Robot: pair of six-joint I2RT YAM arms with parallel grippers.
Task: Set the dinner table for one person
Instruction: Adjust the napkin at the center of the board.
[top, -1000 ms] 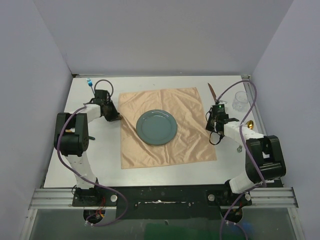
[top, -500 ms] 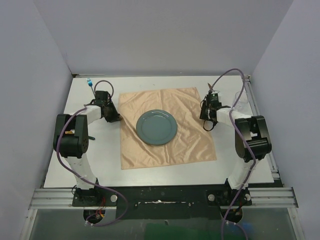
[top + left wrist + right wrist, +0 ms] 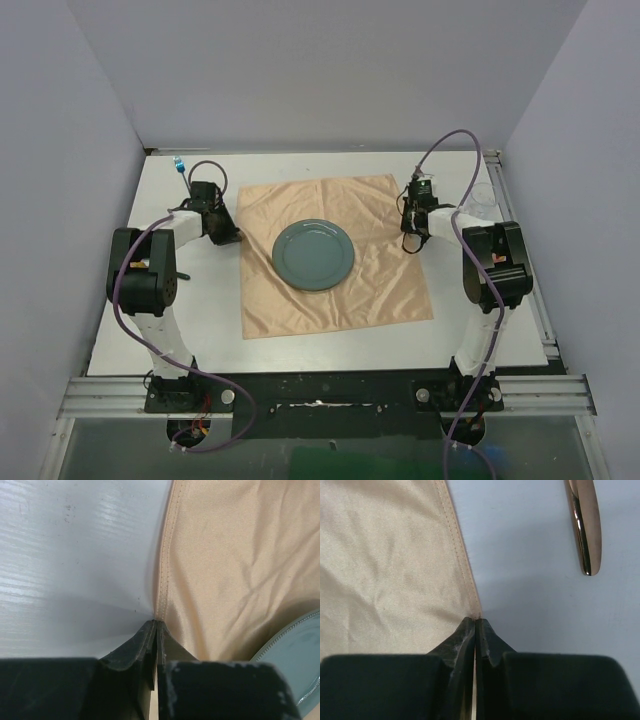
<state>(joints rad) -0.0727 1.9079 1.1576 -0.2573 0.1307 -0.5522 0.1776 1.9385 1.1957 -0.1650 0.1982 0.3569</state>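
grey-walled enclosure, plain panels on three sides. dinner table (image 3: 330, 350): white, flat, rail-edged, filling the enclosure floor from the arm bases to the back wall; long axis judged to run left to right across the top view, short ends toward the side walls, near long edge at the arm bases. peach cloth (image 3: 370, 290): spread at mid-table, roughly square with the table's edges, a few wrinkles. grey-green plate (image 3: 313, 254): resting on the cloth, a little toward its left half. left fingers (image 3: 152, 630): clenched on the cloth's left hem, low against the table. right fingers (image 3: 474, 630): clenched on the right hem likewise. rose-gold utensil (image 3: 585, 525): on bare table just beyond the right hem, apart from the cloth; spoon or knife, cannot tell. clear glass (image 3: 482, 197): near the far right edge, well apart from the plate. progress, as a judgement: cloth and plate placed, cloth apparently being straightened from both sides; utensil and glass not yet brought beside the plate.
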